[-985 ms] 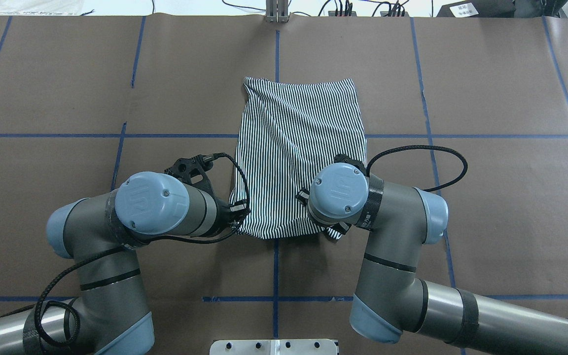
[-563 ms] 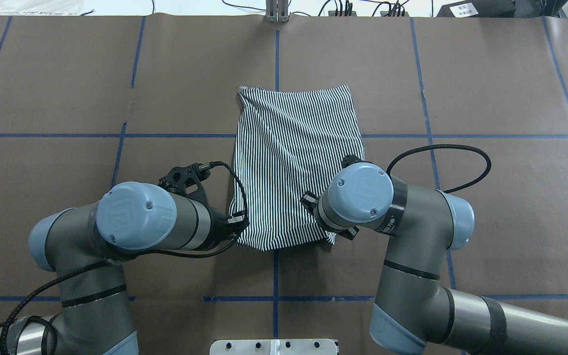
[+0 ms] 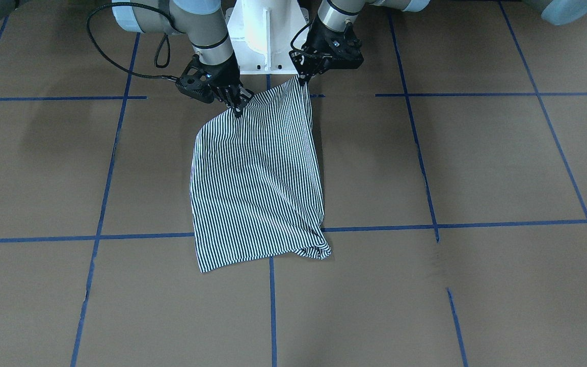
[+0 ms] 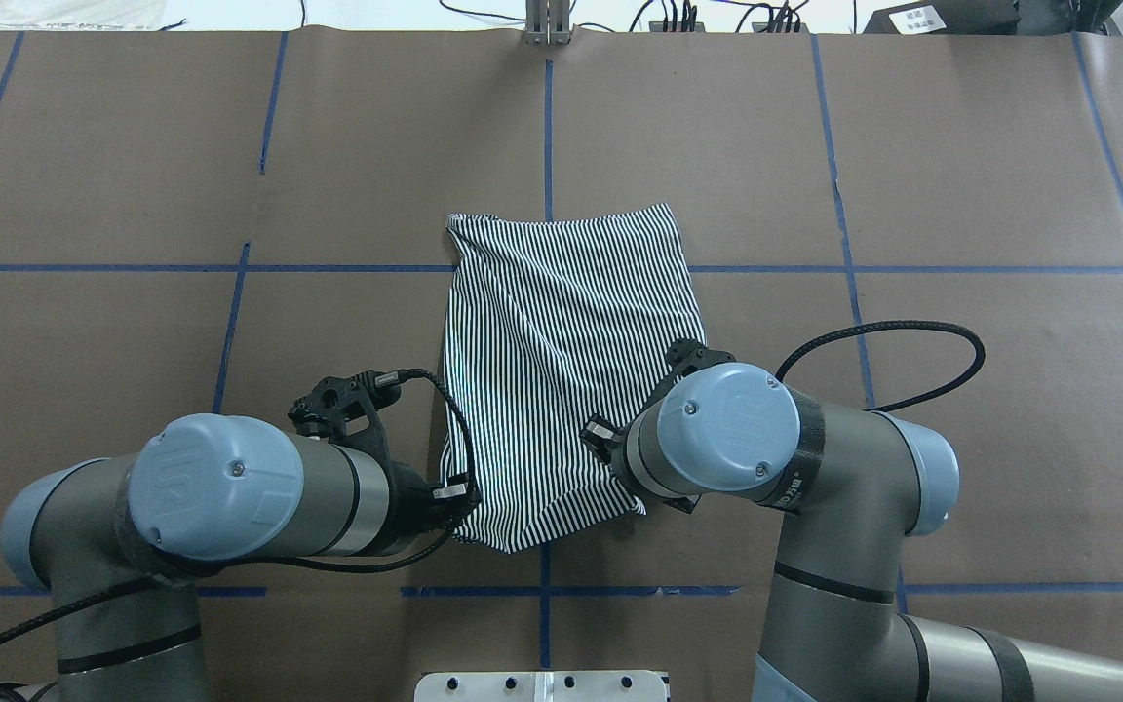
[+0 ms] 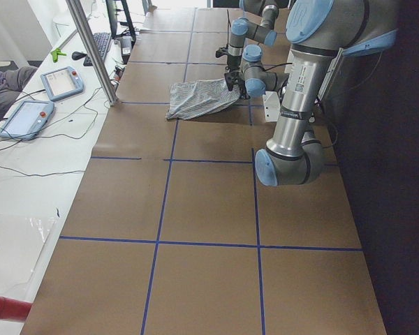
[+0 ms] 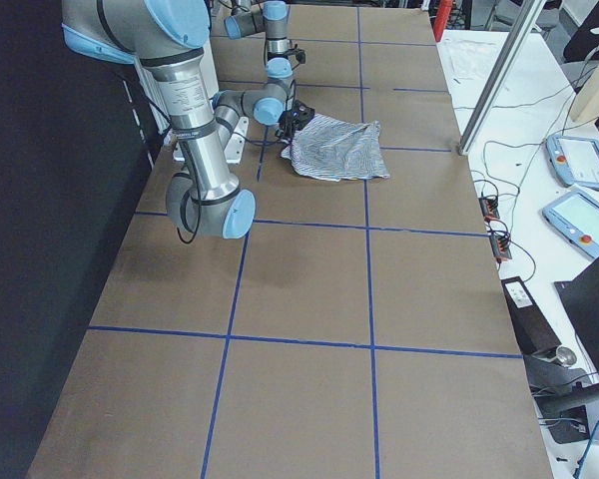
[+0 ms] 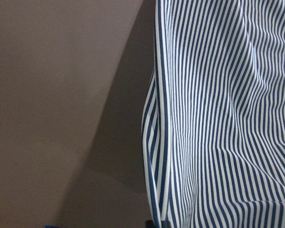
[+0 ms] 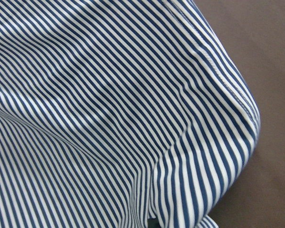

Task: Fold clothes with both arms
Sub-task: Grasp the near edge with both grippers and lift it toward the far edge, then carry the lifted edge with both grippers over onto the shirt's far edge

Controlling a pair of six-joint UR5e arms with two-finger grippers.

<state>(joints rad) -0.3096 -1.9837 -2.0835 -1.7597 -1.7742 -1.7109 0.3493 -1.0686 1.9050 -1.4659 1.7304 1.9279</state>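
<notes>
The clothes, a navy-and-white striped shirt, lie folded into a narrow panel on the brown table, far end flat, near end lifted. My left gripper is shut on one near corner, and my right gripper is shut on the other. From overhead, the left gripper pinches the shirt's left near corner; the right one is mostly hidden under its wrist. Striped cloth covers the right half of the left wrist view and most of the right wrist view. Collar, buttons and patch are hidden.
The white pedestal base sits just behind the grippers. Blue tape lines grid the brown table cover. A metal post stands at the far edge. Tablets and cables lie on a side table.
Both arms have drawn back toward the robot base, dragging the shirt with them. Its far edge has slid nearer, and the near corners stay gripped.
</notes>
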